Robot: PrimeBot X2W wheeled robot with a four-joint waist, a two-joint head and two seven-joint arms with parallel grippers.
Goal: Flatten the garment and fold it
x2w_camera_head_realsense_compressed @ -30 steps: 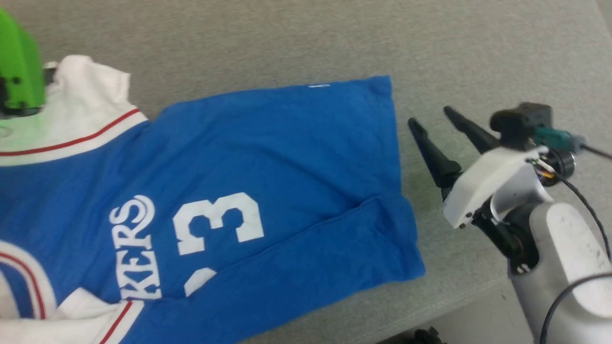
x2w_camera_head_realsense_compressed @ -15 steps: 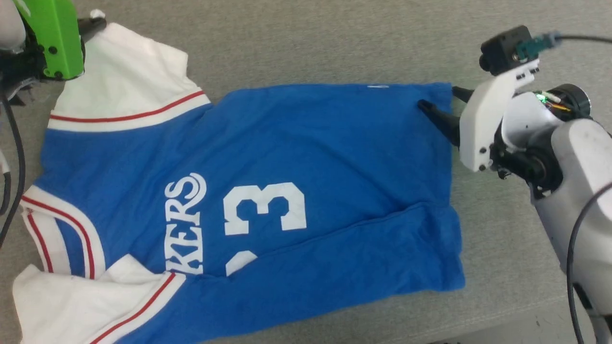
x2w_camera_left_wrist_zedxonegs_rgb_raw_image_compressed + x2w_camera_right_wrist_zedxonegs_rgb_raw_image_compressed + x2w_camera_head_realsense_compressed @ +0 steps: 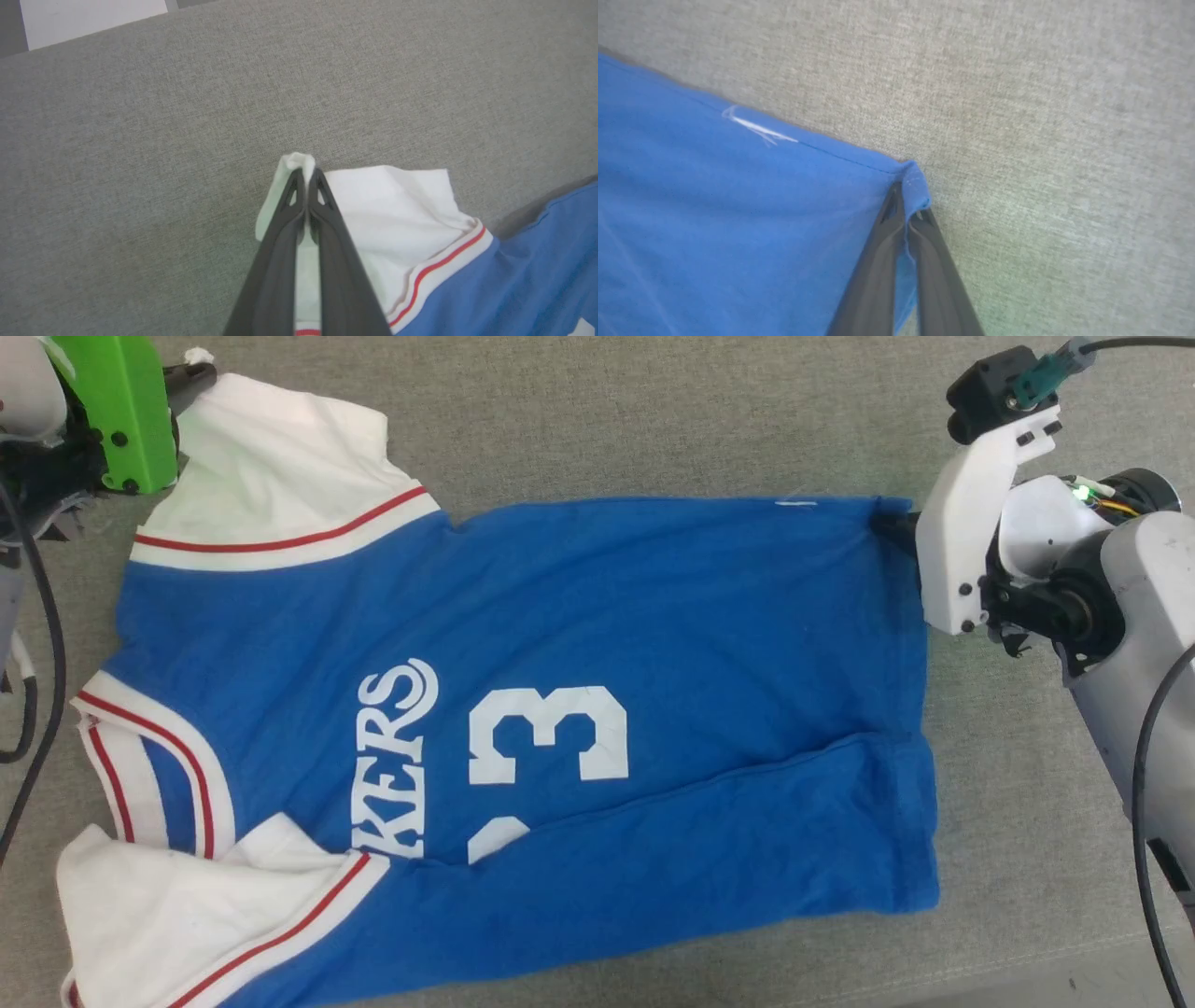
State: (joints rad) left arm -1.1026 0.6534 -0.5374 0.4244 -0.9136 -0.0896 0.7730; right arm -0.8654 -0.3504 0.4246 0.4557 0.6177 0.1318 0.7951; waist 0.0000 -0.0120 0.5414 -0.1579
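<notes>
Cloth to be flattened, the bright blue jersey T-shirt (image 3: 560,616) with white sleeves, thin red seam stripes and a white "23", lies spread across the grey woven surface (image 3: 653,420), neck end toward the robot's left and hem toward its right. Its far edge runs nearly straight. The near side is doubled over in a long blue flap (image 3: 747,821) that hides part of the number, and the near white sleeve (image 3: 168,915) lies rumpled.

The left gripper (image 3: 306,179) has its dark fingers pressed together on the tip of the far white sleeve (image 3: 280,448). The right gripper (image 3: 906,198) pinches the far hem corner (image 3: 916,184), fingers likewise closed on the cloth.

The step in hand looks like folding the far edge over toward the robot. To do it well, both pinches should lift that edge evenly and carry it together over toward the near side, since thin jersey could slip from so small a bite. How deep either bite reaches is hard to judge from these views. The doubled flap can stay as it is, with the far side folded over it.
</notes>
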